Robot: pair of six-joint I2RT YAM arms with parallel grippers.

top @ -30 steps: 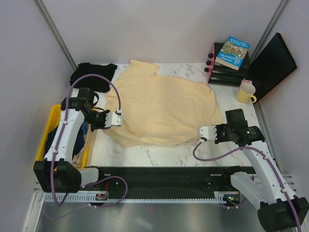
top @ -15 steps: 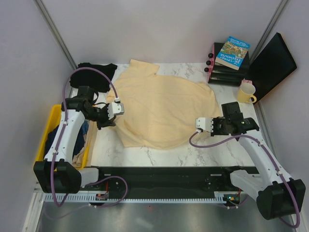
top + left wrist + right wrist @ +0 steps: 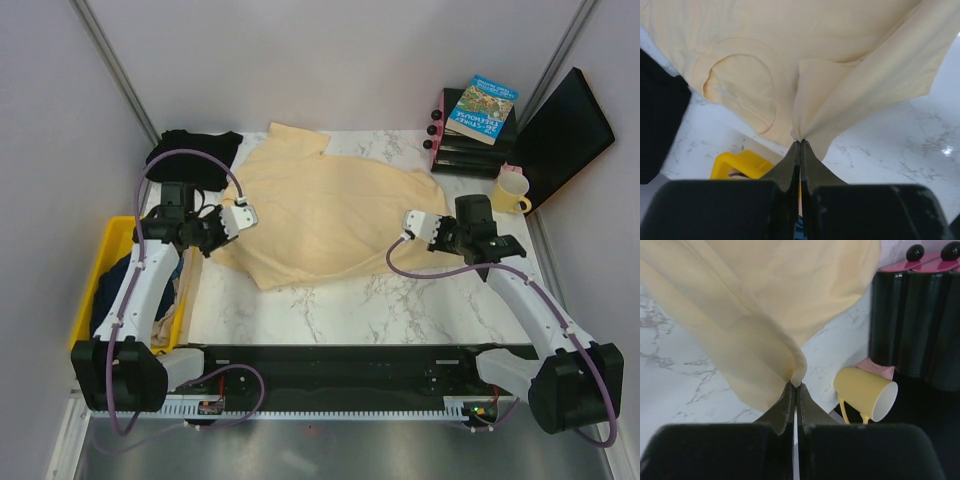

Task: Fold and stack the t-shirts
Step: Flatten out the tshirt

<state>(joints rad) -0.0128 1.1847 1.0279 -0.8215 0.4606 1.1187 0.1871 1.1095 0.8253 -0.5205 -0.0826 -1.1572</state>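
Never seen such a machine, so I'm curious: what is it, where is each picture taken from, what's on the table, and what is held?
Two white robot arms are bolted at the near edge of a marble table, each ending in a two-fingered claw. The wide picture looks down from above and behind them; the other two come from a camera on each wrist. On the table lies a large cream-yellow t-shirt, with a black t-shirt at its far left corner, and books and a yellow mug beyond its far right corner. The left claw and the right claw are each shut on an edge of the cream-yellow t-shirt.
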